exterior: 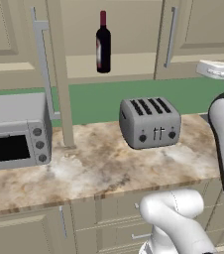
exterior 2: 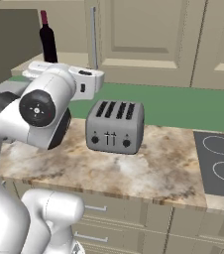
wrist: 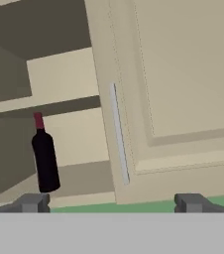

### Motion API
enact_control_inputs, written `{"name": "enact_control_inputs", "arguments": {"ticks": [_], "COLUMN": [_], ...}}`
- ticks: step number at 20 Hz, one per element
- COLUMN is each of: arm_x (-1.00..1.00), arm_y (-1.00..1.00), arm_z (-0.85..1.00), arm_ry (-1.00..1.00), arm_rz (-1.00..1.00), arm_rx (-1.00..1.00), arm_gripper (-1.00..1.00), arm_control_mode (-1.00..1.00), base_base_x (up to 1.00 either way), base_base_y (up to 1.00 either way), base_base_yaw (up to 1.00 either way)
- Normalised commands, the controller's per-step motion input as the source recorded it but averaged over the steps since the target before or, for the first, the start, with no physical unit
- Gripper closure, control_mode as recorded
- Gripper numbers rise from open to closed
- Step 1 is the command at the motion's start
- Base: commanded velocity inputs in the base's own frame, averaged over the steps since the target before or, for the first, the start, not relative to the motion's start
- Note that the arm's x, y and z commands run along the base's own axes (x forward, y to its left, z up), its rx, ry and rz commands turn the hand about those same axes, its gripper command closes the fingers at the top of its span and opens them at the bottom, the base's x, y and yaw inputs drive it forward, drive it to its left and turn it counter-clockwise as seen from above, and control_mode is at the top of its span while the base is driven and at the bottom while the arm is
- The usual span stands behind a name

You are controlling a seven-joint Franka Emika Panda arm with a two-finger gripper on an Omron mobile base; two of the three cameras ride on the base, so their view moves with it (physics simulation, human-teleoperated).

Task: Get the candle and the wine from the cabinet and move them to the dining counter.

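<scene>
Open pincer [wrist: 111,202] faces cabinet [wrist: 183,74], wine [wrist: 44,156] up-left.

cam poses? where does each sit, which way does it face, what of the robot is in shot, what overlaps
Left base view: behind-left, facing the counter; arm at lower right, toaster.
Right base view: behind-right, same counter; arm at left, cooktop.
Hand view: on the open hand, facing the cabinet.
Shared: the wine on the cabinet shelf.

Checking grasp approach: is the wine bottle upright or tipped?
Upright: the wine bottle stands on its base on the cabinet shelf, red neck straight up.
</scene>
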Motion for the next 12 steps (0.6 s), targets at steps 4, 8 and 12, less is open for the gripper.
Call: {"name": "enact_control_inputs", "arguments": {"ticks": [4,8,12], "arm_x": [0.24,0.18,0.18], "arm_y": [0.00,0.00,0.00], "arm_z": [0.00,0.00,0.00], "arm_ry": [0.00,0.00,0.00], "arm_rz": [-0.08,-0.07,-0.02], "arm_rx": [0.00,0.00,0.00], "arm_gripper": [-1.00,-1.00,-1.00], "arm_control_mode": [-1.00,-1.00,-1.00], "base_base_x": [0.00,0.00,0.00], "base_base_y": [0.00,0.00,0.00], "base_base_yaw": [0.00,0.00,0.00]}}
